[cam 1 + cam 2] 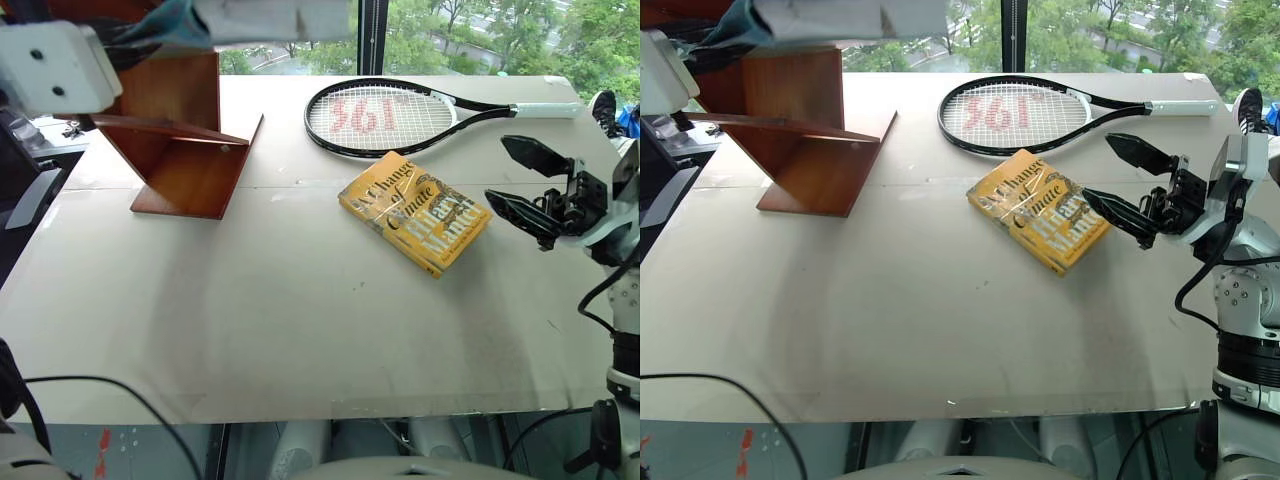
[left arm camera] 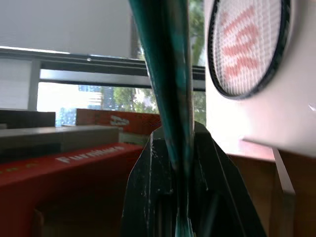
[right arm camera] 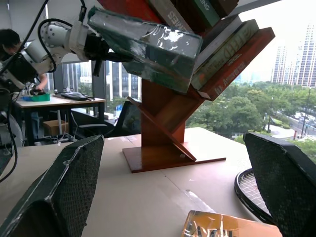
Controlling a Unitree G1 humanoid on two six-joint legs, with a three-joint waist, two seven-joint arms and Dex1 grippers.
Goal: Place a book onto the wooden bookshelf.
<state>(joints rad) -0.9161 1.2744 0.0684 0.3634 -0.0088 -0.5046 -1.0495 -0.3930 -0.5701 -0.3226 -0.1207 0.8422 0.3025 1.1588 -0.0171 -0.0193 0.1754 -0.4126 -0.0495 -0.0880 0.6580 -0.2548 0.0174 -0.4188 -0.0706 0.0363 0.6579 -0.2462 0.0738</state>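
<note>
two head views take in a pale table (image 1: 280, 330) with the wooden bookshelf (image 1: 185, 150) at its far left, a racket (image 1: 400, 115) lying flat along the far edge, and a yellow book (image 1: 415, 212) lying face up near the middle right, just in front of the racket head. the book (image 1: 170, 22), teal-green in glossy wrap, shows at the upper left, raised above the shelf's slanted boards. the right gripper (image 1: 1125, 180) hangs over the table's right side, just beside the yellow book but apart from it, its two black fingers spread wide with nothing between them.

the left wrist view looks along the left gripper (image 2: 180, 163), whose dark fingers are pinched tight on the book's (image 2: 165, 74) thin teal edge, which rises straight up between them. red and grey books (image 2: 64, 158) lie stacked beside it, and the racket's (image 2: 247, 44) strung head shows beyond, against the table.

the right wrist view has the right gripper's fingers (image 3: 64, 192) standing wide apart, holding nothing. beyond them the bookshelf (image 3: 163, 133) stands on the table with several books (image 3: 232, 49) leaning on its upper slanted boards. the left gripper (image 3: 98, 49) holds the wrapped book (image 3: 148, 49) high against the shelf's upper part, next to those leaning books; whether it touches them i cannot tell. a corner of the yellow book (image 3: 222, 229) and the racket's rim (image 3: 247, 190) lie close below.
</note>
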